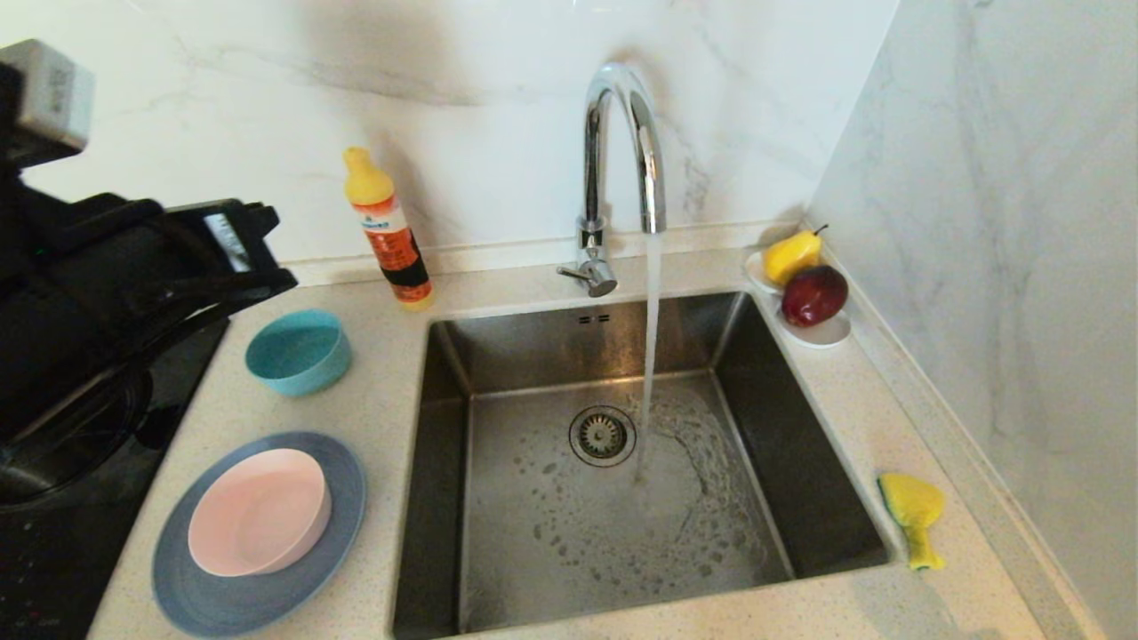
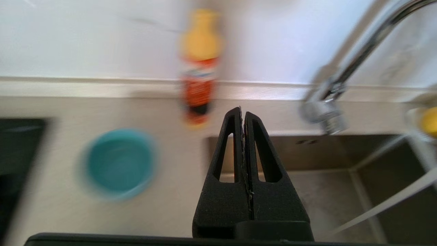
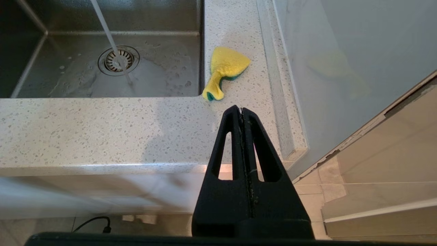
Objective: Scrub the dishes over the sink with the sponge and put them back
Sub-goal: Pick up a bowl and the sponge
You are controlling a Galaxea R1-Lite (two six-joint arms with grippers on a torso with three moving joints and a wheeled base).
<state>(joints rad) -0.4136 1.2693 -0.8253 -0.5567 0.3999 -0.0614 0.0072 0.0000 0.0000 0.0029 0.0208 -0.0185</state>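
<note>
Beside the sink (image 1: 805, 462), soap bottle (image 1: 388, 229) and fruit saucer (image 1: 822, 333).

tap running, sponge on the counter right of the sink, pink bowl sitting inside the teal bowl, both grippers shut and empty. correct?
One error: the pink bowl sits on the slate-blue plate, not in the teal bowl, which stands alone on the counter; the head view shows it. The tap runs, the sponge lies right of the sink, and both grippers are shut and empty.

Bright, even light fills the scene. Glare streaks the tap (image 1: 622, 151). In the left wrist view the bottle (image 2: 199, 65) and teal bowl (image 2: 119, 163) smear with motion blur; the right wrist view is sharp.
</note>
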